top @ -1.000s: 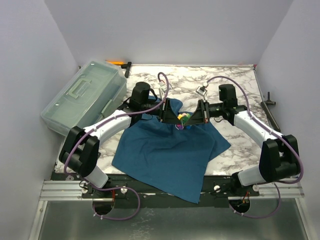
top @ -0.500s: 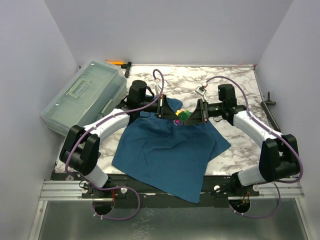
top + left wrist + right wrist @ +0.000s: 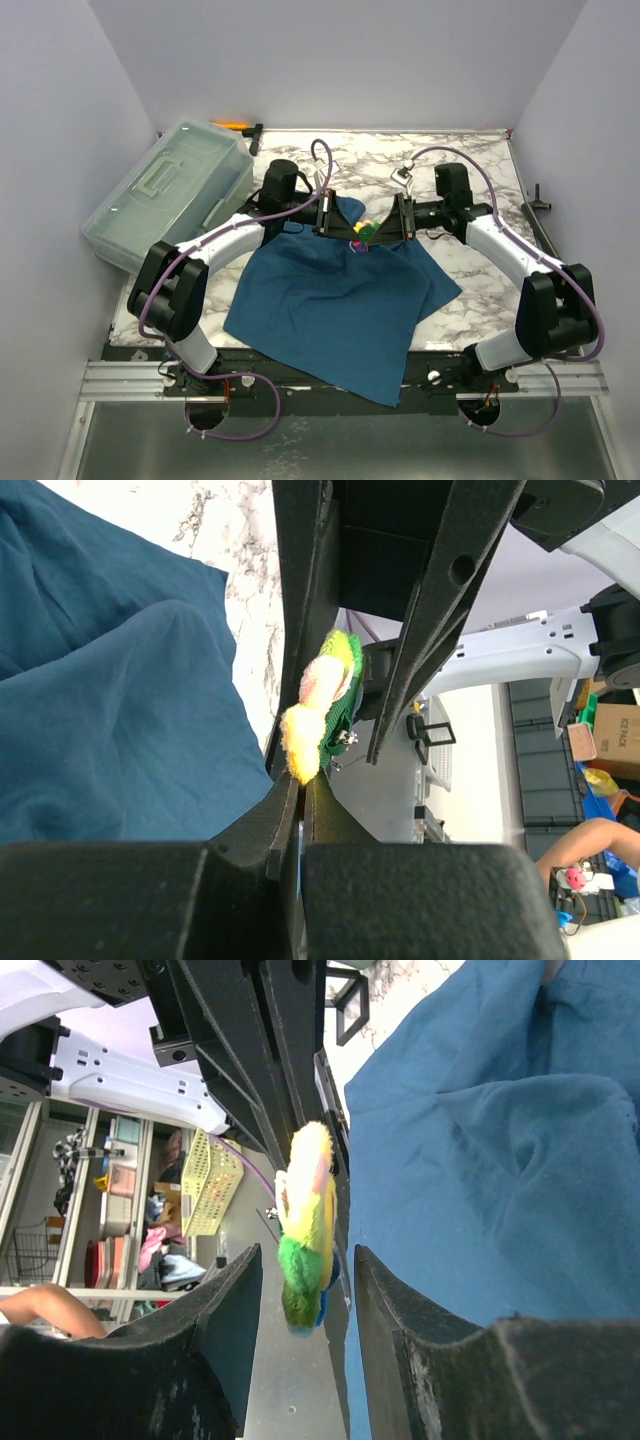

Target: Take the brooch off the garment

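Observation:
The brooch [image 3: 363, 232], a fluffy yellow, pink and green flower, hangs between my two grippers over the upper edge of the dark teal T-shirt [image 3: 335, 300]. My left gripper [image 3: 335, 222] is shut on the brooch's yellow edge [image 3: 300, 760]; its jaws meet at the tip [image 3: 300, 778]. My right gripper [image 3: 395, 225] is open, with one finger on each side of the brooch [image 3: 305, 1220] and a gap to both pads [image 3: 307, 1252]. The shirt lies to the left in the left wrist view [image 3: 110, 710] and to the right in the right wrist view [image 3: 500, 1150].
A translucent grey-green toolbox [image 3: 170, 190] stands at the back left. An orange-handled tool [image 3: 235, 126] lies behind it by the wall. The marble tabletop [image 3: 470, 165] shows around the shirt. A black fixture [image 3: 540, 200] sits at the right edge.
Both grippers and the brooch have shifted slightly toward the back of the table. The left arm's wrist has turned a little.

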